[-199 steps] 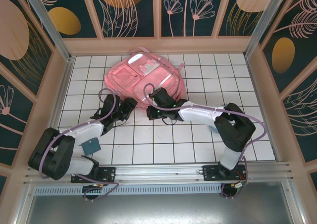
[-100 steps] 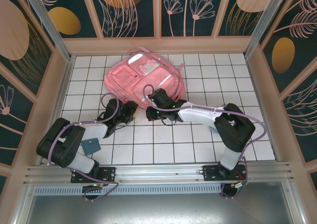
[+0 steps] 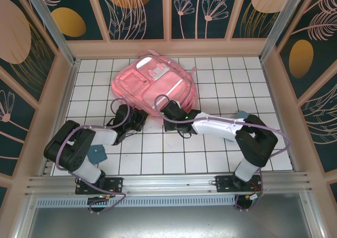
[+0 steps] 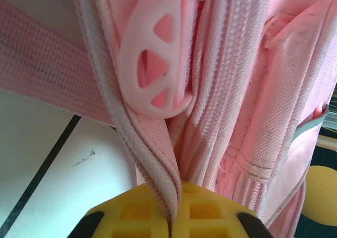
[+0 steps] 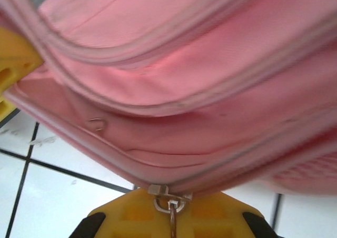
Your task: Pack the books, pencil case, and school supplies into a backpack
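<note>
We note white tabletop point(image 3: 174, 159), dark grid lines marking square tiles. Pale wooden border point(image 3: 168, 48) runs round three sides. Wall panels point(image 3: 139, 11) above border: dark teal, printed with pale leaf and flower outlines plus orange ovals, divided by wooden strips point(image 3: 167, 11). We see bare metal posts point(image 3: 50, 25) slanting at back corners. Near edge: aluminium rail point(image 3: 168, 181), grey metal tray point(image 3: 168, 222) below. Light even, shadows soft.

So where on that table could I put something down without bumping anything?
Bare tiles lie right of the backpack, in the strip left of it, and near centre between the left arm and right arm. Crowded: the backpack's near edge, where the left gripper and right gripper both clamp it.
</note>
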Controlling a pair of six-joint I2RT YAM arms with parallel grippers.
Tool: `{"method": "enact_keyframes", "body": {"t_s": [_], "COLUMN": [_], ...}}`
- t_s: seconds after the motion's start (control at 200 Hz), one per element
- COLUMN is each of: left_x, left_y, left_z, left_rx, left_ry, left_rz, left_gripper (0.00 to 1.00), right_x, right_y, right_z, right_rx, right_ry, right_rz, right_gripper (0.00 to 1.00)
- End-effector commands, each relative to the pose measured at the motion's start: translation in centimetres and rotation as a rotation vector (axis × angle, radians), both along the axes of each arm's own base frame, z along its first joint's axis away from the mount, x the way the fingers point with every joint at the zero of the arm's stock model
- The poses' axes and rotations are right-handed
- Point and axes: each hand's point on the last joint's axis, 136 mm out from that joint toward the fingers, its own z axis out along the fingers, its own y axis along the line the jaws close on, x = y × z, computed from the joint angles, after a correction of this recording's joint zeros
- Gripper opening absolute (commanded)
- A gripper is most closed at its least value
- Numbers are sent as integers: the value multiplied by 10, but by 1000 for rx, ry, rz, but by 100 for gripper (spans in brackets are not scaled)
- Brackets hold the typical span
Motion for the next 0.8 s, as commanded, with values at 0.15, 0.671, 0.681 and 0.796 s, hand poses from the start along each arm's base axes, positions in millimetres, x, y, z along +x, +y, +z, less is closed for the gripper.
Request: {"method": "enact_keyframes", "body": {"t_s": [0.15, 0.671, 0.681, 0.796], "left_x": [12, 31, 33, 40], "left_y": [17, 7, 6, 10], "left_z": [-1, 16, 17, 19], "left_rx": [72, 215, 221, 292], "left_ry": [-44, -116, -120, -116], "left_rz": [71, -59, -64, -74], "left_gripper": [0, 4, 4, 18], "right_x": [29, -12, -13, -45], "right_y": [-76, -11, -8, 32], "right_z": [20, 28, 28, 35], "right_rx": [-79, 129, 135, 260], "right_ry": [-62, 40, 41, 104], "right_rz": [-266, 120, 126, 253], "right_gripper": [0, 0, 0, 0]}}
